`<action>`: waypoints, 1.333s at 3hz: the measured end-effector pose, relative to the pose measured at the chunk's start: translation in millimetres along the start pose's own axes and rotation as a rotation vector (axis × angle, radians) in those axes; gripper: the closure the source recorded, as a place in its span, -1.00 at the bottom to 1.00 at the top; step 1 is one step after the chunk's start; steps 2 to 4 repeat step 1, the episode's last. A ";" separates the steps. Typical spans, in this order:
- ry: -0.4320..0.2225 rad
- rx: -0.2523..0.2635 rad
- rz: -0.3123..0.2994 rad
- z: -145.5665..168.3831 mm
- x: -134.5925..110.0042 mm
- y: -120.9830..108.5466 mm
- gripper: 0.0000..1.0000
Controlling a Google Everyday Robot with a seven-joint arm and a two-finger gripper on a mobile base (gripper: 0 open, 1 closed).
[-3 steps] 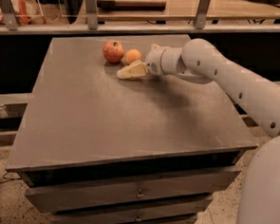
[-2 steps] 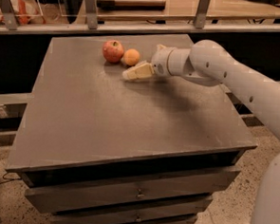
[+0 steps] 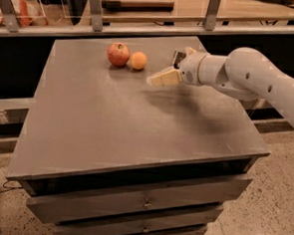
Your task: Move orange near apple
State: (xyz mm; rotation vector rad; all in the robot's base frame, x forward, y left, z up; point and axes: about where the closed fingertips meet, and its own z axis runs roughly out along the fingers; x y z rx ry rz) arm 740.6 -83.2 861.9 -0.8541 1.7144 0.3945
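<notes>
Grey-brown cabinet top (image 3: 126,123) carries 2 fruits near its far edge. The apple (image 3: 118,54), red with a yellowish patch, sits upright with its dimple facing up. The orange (image 3: 138,60) rests on the surface just beside the apple, on the side nearer the gripper; contact between the 2 cannot be confirmed.

The gripper (image 3: 162,78) hovers just above the top, near the orange but clear of it, its cream tip pointed toward the fruit. It carries nothing. It is spread wide open. The white arm (image 3: 249,71) enters from the right of the view and extends over the far right corner of the top.

Below the top, 3 drawers (image 3: 144,204) are stacked, all closed.
</notes>
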 end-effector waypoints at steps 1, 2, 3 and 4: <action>0.000 0.000 0.000 0.1 0.0 0.1 -1.00; 0.000 0.000 0.000 0.1 0.0 0.1 -1.00; 0.000 0.000 0.000 0.1 0.0 0.1 -1.00; 0.000 0.000 0.000 0.1 0.0 0.1 -1.00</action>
